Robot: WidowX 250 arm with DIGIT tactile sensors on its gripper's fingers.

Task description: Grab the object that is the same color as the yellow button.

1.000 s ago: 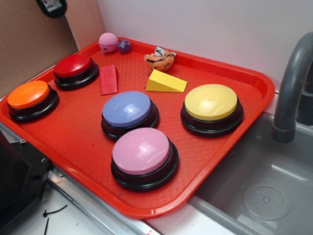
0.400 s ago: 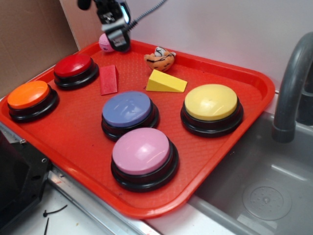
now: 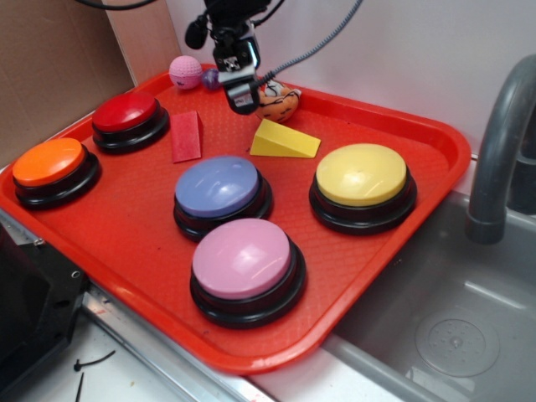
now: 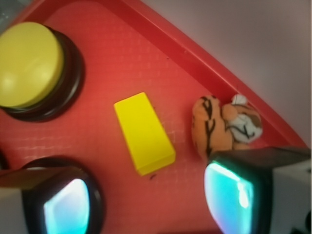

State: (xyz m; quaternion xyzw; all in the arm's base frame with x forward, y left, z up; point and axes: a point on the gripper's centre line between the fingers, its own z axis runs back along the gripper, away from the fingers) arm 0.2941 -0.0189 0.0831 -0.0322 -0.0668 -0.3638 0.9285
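above the tray, tool open and not yet on the wedge

over the far part of the red tray (image 3: 435,159) your tool (image 3: 241,99) hangs in the air with its jaws wide and nothing between them. the yellow wedge (image 3: 284,141) lies flat on the tray, just in front of the tool and a little to its right, free on all sides. the orange plush toy (image 3: 275,100) sits close behind it at the rim, so i think you should come down from above and not push sideways. the yellow button (image 3: 362,176) stands near the wedge, apart from it. in the wrist view the wedge (image 4: 144,132) lies between the two fingers (image 4: 234,197), which suggests the approach is nearly lined up.
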